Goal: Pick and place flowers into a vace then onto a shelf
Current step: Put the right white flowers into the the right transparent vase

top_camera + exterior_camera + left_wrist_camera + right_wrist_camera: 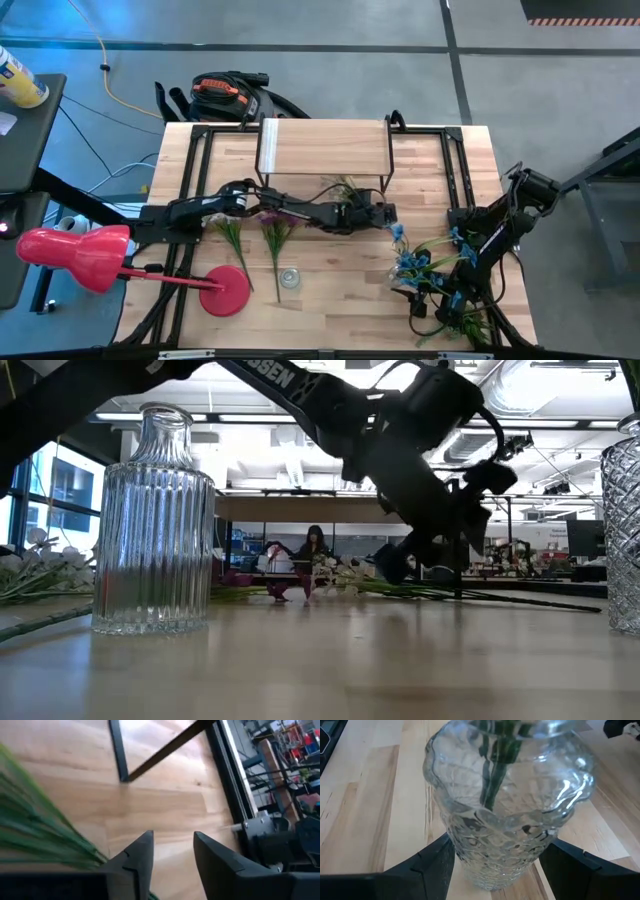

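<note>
On the desk (330, 270), left of the left hand, two loose green-stemmed artificial flowers (275, 235), one with white blossoms and one with purple, lie flat, not yet collected. A small clear ribbed glass bottle (290, 277) stands upright just beside their stems.

The left hand (172, 852) reaches low over the desk, directly in front of the low light-wood shelf on thin black legs (323, 147). Its fingers stand parted with bare wood between them; nothing is gripped. A pale-blossomed stem (345, 190) lies just beside it, probably the next pick.

The right hand (495, 865) is closed on the dimpled clear glass vase (507, 810), evidently steadying it for loading. Blue-and-white flower stems (415, 262) already stand in it. The shelf remains bare, so placement is outstanding.
</note>
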`<action>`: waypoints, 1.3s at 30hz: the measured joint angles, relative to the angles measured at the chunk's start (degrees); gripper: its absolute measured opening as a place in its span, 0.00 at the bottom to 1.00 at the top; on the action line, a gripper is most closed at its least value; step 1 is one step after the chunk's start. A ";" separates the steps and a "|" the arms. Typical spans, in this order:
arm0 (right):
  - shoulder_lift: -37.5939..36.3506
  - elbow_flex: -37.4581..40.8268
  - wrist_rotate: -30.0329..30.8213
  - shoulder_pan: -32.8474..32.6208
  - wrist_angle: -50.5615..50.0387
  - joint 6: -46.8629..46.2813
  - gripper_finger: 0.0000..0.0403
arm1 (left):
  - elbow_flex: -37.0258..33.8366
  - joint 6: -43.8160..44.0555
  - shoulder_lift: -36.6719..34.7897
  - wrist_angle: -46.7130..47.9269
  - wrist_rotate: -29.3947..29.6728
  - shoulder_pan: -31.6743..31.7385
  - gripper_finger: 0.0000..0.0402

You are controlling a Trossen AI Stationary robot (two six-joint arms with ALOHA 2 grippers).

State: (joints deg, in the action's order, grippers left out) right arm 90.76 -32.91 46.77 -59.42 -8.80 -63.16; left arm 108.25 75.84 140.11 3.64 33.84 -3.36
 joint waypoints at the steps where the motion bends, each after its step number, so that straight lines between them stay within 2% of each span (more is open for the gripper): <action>1: 0.00 0.00 -0.01 0.00 0.02 0.02 0.64 | -0.03 -0.77 0.04 1.33 0.15 0.00 0.41; 6: 0.00 0.00 0.02 0.00 -0.15 0.04 0.64 | -0.14 -0.77 1.46 4.85 -1.11 -0.01 0.39; 16: 0.02 0.00 0.10 0.00 -0.60 0.04 0.64 | 0.02 0.93 -1.58 18.67 -11.11 -1.25 0.39; 21: 0.02 -0.02 0.06 0.15 -0.95 0.03 0.64 | -0.26 -3.65 -5.97 30.28 -12.95 -2.65 0.39; 26: 0.02 -0.02 0.06 0.15 -1.16 0.02 0.64 | -0.24 -3.28 -11.51 42.76 -13.74 -3.44 0.39; 33: 0.02 -0.02 0.29 0.17 -1.20 0.19 0.64 | -0.15 3.16 -15.60 43.14 -9.02 -4.87 0.39; 39: 0.02 0.00 0.78 0.21 -1.20 0.37 0.64 | -0.28 5.75 -12.38 42.80 -10.99 -4.89 0.39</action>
State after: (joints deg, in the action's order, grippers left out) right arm 90.78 -32.91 47.55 -59.21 -10.00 -62.78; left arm 107.96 81.59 127.73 46.44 22.85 -8.25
